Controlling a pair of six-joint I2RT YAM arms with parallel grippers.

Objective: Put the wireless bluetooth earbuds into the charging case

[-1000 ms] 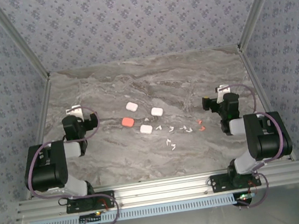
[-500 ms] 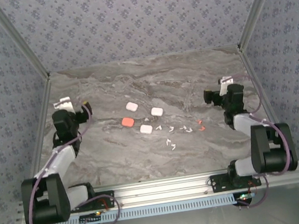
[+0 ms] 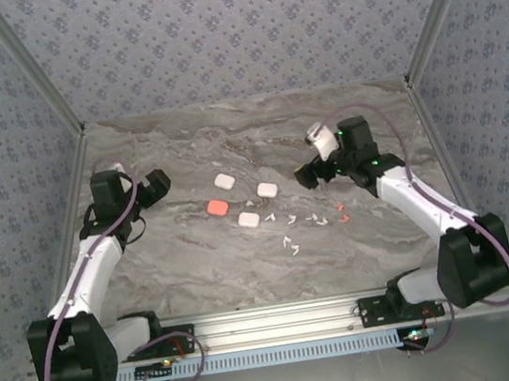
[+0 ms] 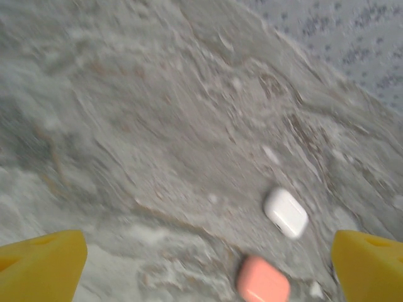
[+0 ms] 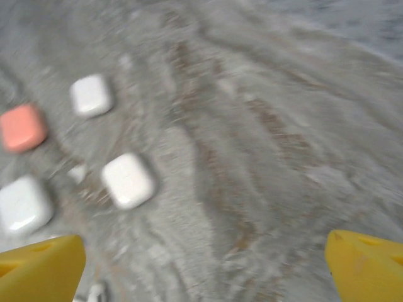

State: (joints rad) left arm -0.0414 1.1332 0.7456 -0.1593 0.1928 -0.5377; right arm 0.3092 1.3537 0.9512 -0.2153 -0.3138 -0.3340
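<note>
Marble bench [image 3: 200, 274], top view: 3 white cases [image 3: 267, 190] and 1 orange case [image 3: 218, 207] mid-bench; tiny earbuds [image 3: 291, 245] scattered toward its near edge, shapes indistinct. Left wrist: left gripper [image 4: 201, 270] spread open, fingertips cropped, orange case cut off. Right wrist: right gripper [image 5: 201, 270] open likewise; all blurred.

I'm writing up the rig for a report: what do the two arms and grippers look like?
The left arm and right arm have white links between bulky black joint housings, with a thin purplish cable looping along each. The left gripper and right gripper look black from above; wrist views show bright yellow, blunt fingers.
</note>
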